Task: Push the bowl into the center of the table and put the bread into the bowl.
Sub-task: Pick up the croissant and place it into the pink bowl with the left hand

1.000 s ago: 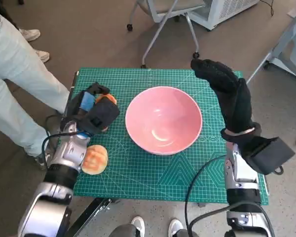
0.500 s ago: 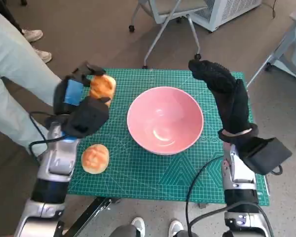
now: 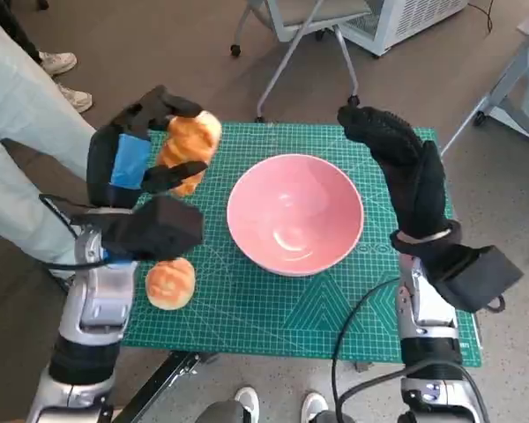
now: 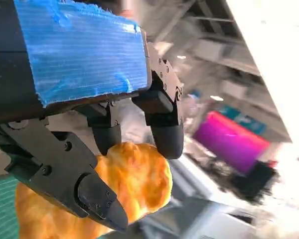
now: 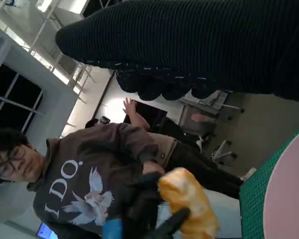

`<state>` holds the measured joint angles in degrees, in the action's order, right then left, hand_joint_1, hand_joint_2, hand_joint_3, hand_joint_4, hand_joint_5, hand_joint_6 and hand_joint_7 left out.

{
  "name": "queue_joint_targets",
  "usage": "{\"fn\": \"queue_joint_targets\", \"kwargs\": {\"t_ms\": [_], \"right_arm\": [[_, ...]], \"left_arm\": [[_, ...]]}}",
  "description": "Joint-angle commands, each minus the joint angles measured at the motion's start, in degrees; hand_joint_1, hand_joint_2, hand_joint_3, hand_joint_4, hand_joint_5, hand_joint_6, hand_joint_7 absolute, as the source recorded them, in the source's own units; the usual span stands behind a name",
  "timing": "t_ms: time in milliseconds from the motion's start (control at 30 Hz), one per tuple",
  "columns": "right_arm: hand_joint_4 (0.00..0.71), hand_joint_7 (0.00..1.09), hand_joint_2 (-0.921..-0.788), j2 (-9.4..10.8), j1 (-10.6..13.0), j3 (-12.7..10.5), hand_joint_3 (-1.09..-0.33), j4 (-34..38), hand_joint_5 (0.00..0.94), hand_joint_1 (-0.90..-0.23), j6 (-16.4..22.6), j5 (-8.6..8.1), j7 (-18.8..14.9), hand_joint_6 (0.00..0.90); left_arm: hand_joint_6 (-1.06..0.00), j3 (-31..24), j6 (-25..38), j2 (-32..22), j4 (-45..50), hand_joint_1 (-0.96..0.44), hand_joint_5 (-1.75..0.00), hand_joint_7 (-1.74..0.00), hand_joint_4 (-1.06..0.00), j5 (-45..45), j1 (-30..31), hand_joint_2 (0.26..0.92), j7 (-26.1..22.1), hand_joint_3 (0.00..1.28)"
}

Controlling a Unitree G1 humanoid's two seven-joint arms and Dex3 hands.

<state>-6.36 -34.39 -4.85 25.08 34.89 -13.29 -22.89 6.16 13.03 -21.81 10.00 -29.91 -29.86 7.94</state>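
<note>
At ten o'clock off the bowl [image 3: 294,214], the left hand [image 3: 134,167] grasped a bread roll [image 3: 189,148] aloft; the right hand [image 3: 404,163] hovered released.

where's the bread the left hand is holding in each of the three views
Head view: the held bread is in the upper left, gripped by the left hand above the mat's far left corner.
Left wrist view: lower left, between the black fingers.
Right wrist view: bottom centre, in front of a person.
Shared landmark: the pink bowl, whose rim also shows in the right wrist view.
</note>
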Motion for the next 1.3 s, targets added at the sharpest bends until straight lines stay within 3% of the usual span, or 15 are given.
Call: {"fn": "queue_joint_targets", "kwargs": {"t_ms": [33, 267, 600, 700, 767, 800, 833, 867, 900, 967, 1100, 1300], "right_arm": [[0.157, 0.57, -0.921, 0.1, 1.8, -0.3, -0.794, -0.1, 0.000, -0.683, -0.5, 0.07, 0.3, 0.000], [0.158, 0.57, -0.921, 0.1, 2.1, -0.3, -0.796, -0.7, 0.000, -0.679, -0.4, 0.28, 0.6, 0.000], [0.158, 0.57, -0.921, 0.3, 2.5, -0.4, -0.797, -1.2, 0.000, -0.676, -0.7, 0.27, 0.9, 0.000], [0.158, 0.57, -0.921, 0.2, 2.8, -0.4, -0.795, -1.6, 0.000, -0.675, -0.8, 0.23, 1.0, 0.000], [0.158, 0.57, -0.921, 0.2, 3.1, -0.5, -0.794, -1.9, 0.000, -0.677, -0.8, 0.21, 1.1, 0.000], [0.158, 0.57, -0.921, 0.1, 3.1, -0.5, -0.794, -2.0, 0.000, -0.678, -0.9, 0.19, 1.2, 0.000], [0.158, 0.57, -0.921, 0.1, 3.2, -0.6, -0.794, -2.2, 0.000, -0.680, -1.0, 0.13, 1.2, 0.000], [0.158, 0.57, -0.921, 0.1, 3.3, -0.6, -0.793, -2.2, 0.000, -0.684, -1.0, 0.09, 1.2, 0.001], [0.158, 0.57, -0.921, 0.0, 3.3, -0.7, -0.793, -2.4, 0.000, -0.685, -1.1, 0.06, 1.3, 0.001], [0.158, 0.57, -0.921, 0.0, 3.5, -0.8, -0.792, -2.6, 0.000, -0.690, -1.2, 0.01, 1.3, 0.002], [0.158, 0.57, -0.921, 0.1, 3.7, -0.9, -0.792, -2.7, 0.000, -0.694, -1.2, -0.01, 1.4, 0.002], [0.161, 0.57, -0.921, 0.4, 3.9, -0.7, -0.791, -3.1, 0.002, -0.685, -1.1, 0.71, 2.2, 0.003]], "left_arm": [[-0.73, 2.3, -0.3, 0.9, 3.8, 0.00, -1.03, -0.98, -0.88, -1.0, 1.0, 0.887, -3.7, 0.01], [-0.73, 6.6, -3.6, 3.1, 1.8, 0.00, -1.09, -0.95, -0.85, 0.2, -0.5, 0.893, -8.4, 0.01], [-0.70, 10.9, -13.2, 4.5, -12.7, 0.00, -1.08, -0.99, -0.85, 0.4, -4.1, 0.901, -10.9, 0.01], [-0.64, 11.5, -15.5, 4.7, -16.4, 0.00, -1.11, -1.06, -0.82, 1.7, -4.5, 0.913, -12.7, 0.03], [-0.49, 12.2, -16.5, 4.4, -18.1, 0.00, -1.18, -1.23, -0.72, 2.1, -4.7, 0.917, -14.3, 0.12], [-0.45, 12.4, -16.8, 4.2, -18.8, 0.00, -1.05, -1.12, -0.66, 2.0, -4.8, 0.905, -15.0, 0.12], [-0.44, 13.0, -16.8, 3.7, -19.3, 0.00, -0.77, -0.84, -0.63, 1.7, -4.9, 0.898, -16.5, 0.10], [-0.41, 13.3, -16.8, 3.3, -19.7, -0.04, -0.50, -0.59, -0.53, 1.5, -5.0, 0.893, -17.6, 0.08], [-0.40, 13.9, -16.6, 2.6, -19.9, -0.05, -0.41, -0.49, -0.50, 1.0, -5.2, 0.893, -19.3, 0.06], [-0.34, 14.6, -16.5, 1.3, -20.0, -0.13, -0.17, -0.22, -0.33, 0.3, -5.6, 0.883, -22.2, 0.03], [-0.29, 14.5, -17.0, -1.2, -18.5, -0.24, -0.03, -0.06, -0.20, 0.9, -5.6, 0.872, -27.3, 0.01], [-0.26, 11.1, -17.1, -3.4, -13.8, -0.29, 0.00, -0.01, -0.16, 5.7, -3.4, 0.864, -32.4, 0.00]]}}
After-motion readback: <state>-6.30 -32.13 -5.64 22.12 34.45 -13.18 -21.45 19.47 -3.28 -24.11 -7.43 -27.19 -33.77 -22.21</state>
